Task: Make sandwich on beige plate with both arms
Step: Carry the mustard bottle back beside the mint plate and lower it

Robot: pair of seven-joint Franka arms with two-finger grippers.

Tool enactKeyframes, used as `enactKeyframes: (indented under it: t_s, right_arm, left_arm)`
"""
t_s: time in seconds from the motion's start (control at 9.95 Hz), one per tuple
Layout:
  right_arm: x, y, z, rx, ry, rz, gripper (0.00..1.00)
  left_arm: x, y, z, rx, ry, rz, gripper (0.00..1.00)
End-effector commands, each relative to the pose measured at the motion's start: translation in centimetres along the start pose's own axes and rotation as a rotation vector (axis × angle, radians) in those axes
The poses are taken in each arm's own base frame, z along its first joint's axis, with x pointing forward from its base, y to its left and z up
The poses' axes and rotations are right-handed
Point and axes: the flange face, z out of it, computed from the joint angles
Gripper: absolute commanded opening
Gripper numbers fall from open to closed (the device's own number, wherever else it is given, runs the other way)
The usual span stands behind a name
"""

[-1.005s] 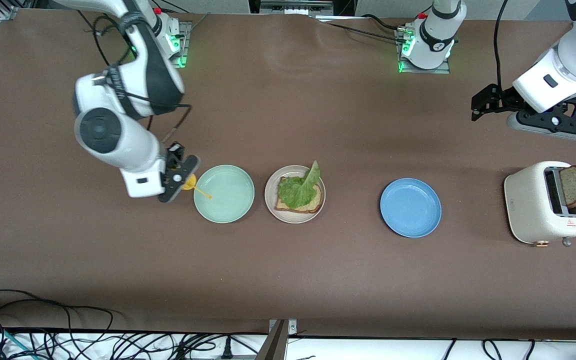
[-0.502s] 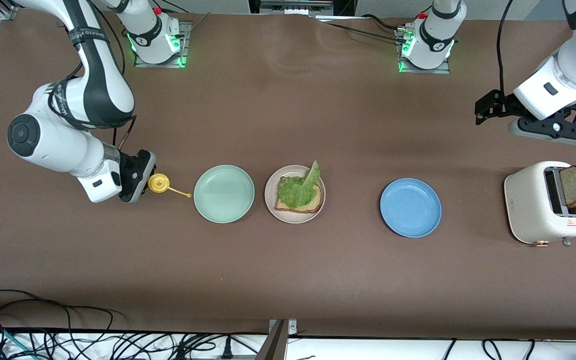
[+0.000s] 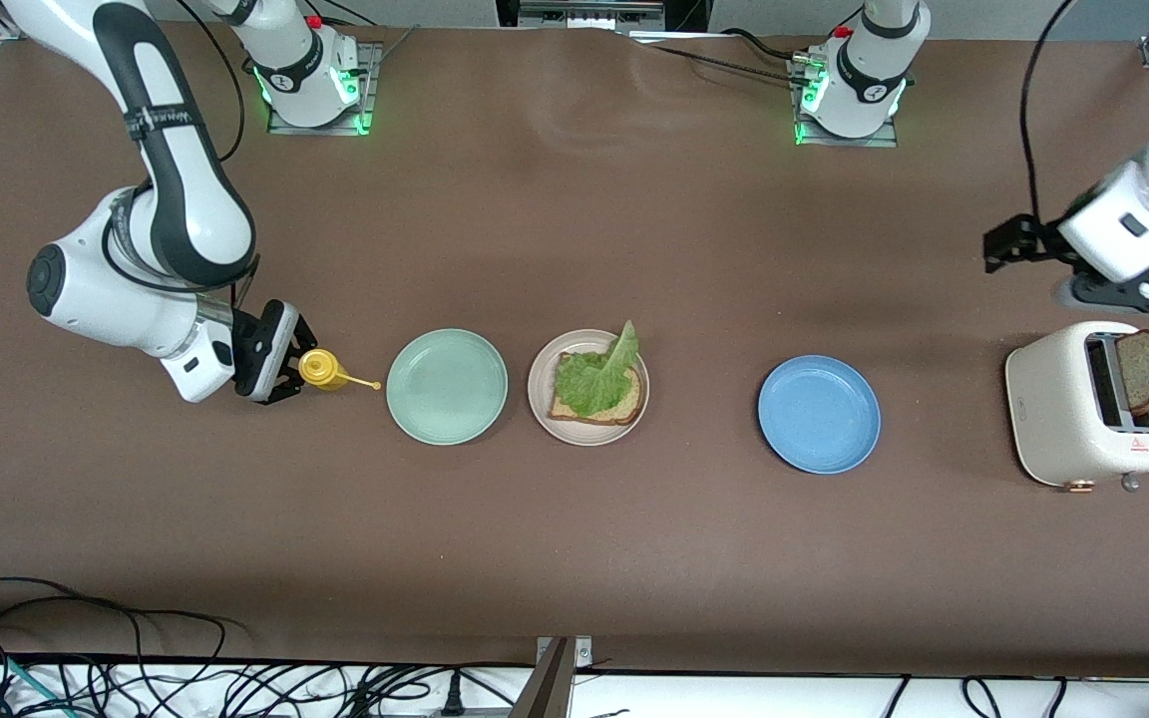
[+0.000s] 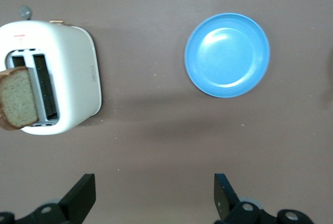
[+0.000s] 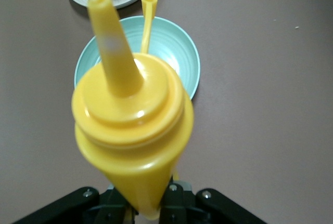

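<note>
Right tool (image 3: 287, 371) clenched on yellow bottle (image 3: 320, 369), mid-frame beside mint plate (image 3: 447, 386); left tool (image 4: 155, 198) released above toaster (image 3: 1083, 404), frame's upper edge side.

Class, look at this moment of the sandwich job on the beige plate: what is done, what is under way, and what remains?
Done: one bread slice with lettuce lies on the beige plate. In hand: the right gripper is shut on a yellow squeeze bottle beside the mint-green plate; the left gripper, open, is over the table by the toaster. Left: the second slice sits in the toaster, not yet on top.
</note>
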Motion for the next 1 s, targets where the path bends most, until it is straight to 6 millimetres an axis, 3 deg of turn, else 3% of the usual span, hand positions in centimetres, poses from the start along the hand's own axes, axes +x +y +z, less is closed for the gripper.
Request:
enactKeyframes:
  t_s: [0.0, 0.3, 0.6, 0.7, 0.8, 0.9]
  right_arm:
    - [-2.4, 0.8, 2.5, -0.005, 0.096, -0.057, 0.07]
    - [-5.0, 1.0, 5.9, 0.004, 0.172, -0.082, 0.07]
    - [-5.8, 1.0, 7.2, 0.021, 0.168, -0.062, 0.11]
    - [-5.9, 1.0, 7.3, 0.025, 0.168, -0.046, 0.27]
    - [-5.0, 1.1, 6.6, 0.019, 0.176, -0.024, 0.95]
    - [-4.2, 1.2, 5.1, 0.017, 0.180, 0.069, 1.00]
  left_arm:
    - [1.3, -1.0, 0.4, 0.013, -0.005, -0.003, 1.00]
    - [3.4, -6.8, 3.0, 0.003, 0.033, -0.058, 1.00]
    - [6.1, -15.0, 6.4, -0.014, 0.028, -0.004, 1.00]
    - [6.8, -16.7, 7.4, -0.013, 0.041, 0.032, 1.00]
    - [7.2, -19.1, 8.5, 0.014, 0.071, 0.053, 1.00]
    - [7.2, -21.5, 9.5, 0.025, 0.093, 0.055, 1.00]
